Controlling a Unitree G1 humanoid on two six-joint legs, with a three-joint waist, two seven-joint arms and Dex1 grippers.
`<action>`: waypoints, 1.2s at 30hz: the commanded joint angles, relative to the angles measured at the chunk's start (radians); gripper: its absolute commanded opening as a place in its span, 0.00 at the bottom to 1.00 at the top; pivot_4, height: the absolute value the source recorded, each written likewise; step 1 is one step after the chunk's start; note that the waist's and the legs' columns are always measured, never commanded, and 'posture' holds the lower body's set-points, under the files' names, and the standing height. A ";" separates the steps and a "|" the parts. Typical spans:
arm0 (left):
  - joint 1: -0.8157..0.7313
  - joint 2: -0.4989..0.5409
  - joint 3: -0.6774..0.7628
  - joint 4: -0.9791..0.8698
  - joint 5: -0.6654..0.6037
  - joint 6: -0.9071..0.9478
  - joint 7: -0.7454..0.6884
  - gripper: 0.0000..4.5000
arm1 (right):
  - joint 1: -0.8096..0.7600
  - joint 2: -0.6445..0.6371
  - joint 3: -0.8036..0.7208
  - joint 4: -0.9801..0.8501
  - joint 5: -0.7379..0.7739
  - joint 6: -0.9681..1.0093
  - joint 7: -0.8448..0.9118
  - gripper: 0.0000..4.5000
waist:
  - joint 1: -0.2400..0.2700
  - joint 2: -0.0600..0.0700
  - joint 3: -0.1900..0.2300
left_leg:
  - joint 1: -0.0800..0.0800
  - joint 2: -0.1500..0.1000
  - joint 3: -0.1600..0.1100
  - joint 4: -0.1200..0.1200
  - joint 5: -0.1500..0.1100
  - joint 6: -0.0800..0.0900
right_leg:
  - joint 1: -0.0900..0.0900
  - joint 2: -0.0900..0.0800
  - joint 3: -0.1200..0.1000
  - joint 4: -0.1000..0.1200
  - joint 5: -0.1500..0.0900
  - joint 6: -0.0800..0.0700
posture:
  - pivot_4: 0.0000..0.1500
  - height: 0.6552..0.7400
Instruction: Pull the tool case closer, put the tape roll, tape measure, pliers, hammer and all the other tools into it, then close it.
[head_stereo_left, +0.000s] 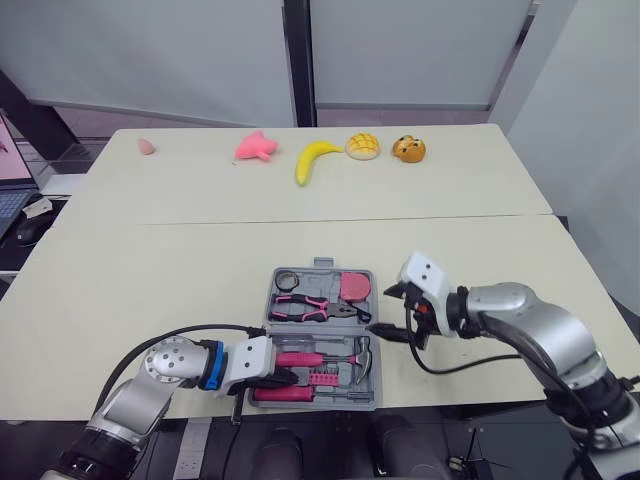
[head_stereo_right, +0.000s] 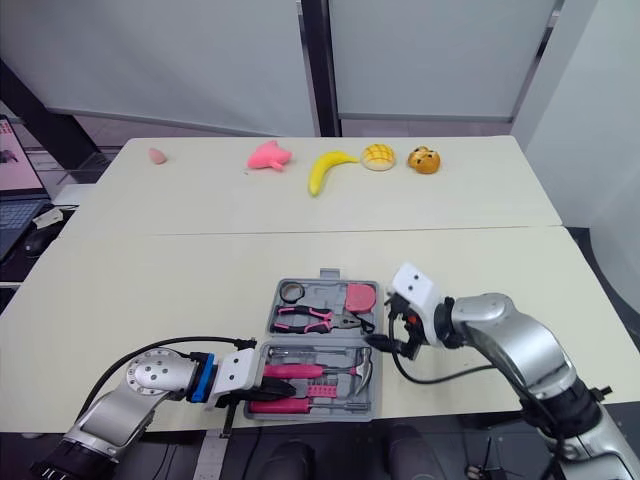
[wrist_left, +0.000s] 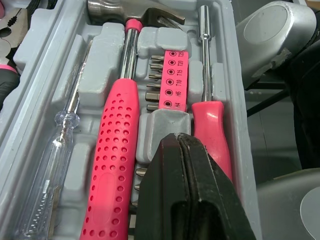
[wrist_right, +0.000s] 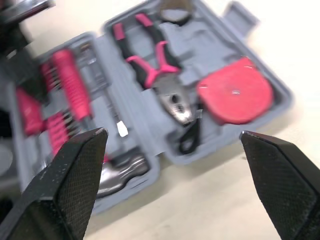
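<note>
Laptop (head_stereo_left: 10, 195): at the far left, off the table (head_stereo_left: 130, 290).
Far row: a small pink piece (head_stereo_left: 147, 146), a pink toy (head_stereo_left: 255, 147), a banana (head_stereo_left: 314, 158), a bun (head_stereo_left: 362, 146) and an orange toy (head_stereo_left: 408, 149) lie along the back of the table, well apart from the case.
Left gripper (head_stereo_left: 278, 378): reaches over the near left part of the case. Its wrist view shows the two black fingers (wrist_left: 200, 200) pressed together with nothing between them, low over the screwdriver's handle.
Tool case (head_stereo_left: 322, 265): open and lying flat near the front edge of the table, between the two grippers.
Near half: the left wrist view shows each slot filled, with a clear screwdriver (wrist_left: 50, 170), the hammer (wrist_left: 115, 150), a strip of bits (wrist_left: 171, 80) and a pink screwdriver (wrist_left: 212, 130). The eye views show the hammer's head and the bits besides pink handles here.
Far half: the tape roll (head_stereo_left: 287, 278) is in the left corner, the pliers (head_stereo_left: 310, 308) in the middle and the tape measure (head_stereo_left: 354, 287) on the right.
Right gripper (head_stereo_left: 388, 333): just beside the case's right edge, fingers spread wide and empty.
Right wrist view: it adds a black loop (wrist_right: 187, 137) between the pliers' nose and the tape measure.
</note>
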 joint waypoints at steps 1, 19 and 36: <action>0.011 0.008 -0.046 -0.001 0.038 0.047 -0.010 0.00 | -0.081 0.070 -0.038 0.127 -0.033 0.060 -0.103 1.00 | 0.000 0.000 0.000 | 0.000 0.000 0.000 0.000 0.000 0.000 | 0.000 0.000 0.000 0.000 0.000 0.000 | 1.00 1.00; -0.031 0.019 -0.063 -0.074 0.029 0.172 -0.018 0.00 | -0.252 0.339 -0.168 0.627 -0.039 0.073 -0.264 1.00 | -0.004 0.001 -0.001 | -0.001 0.000 0.000 -0.001 0.000 0.000 | 0.000 0.000 0.000 0.000 0.001 -0.002 | 1.00 1.00; -0.029 0.073 -0.051 -0.178 0.008 0.297 -0.036 0.00 | -0.361 0.411 -0.171 0.845 0.031 -0.084 0.045 1.00 | -0.035 0.002 0.000 | 0.000 0.000 0.000 -0.001 0.000 0.000 | -0.001 0.001 0.000 0.001 0.001 -0.002 | 1.00 1.00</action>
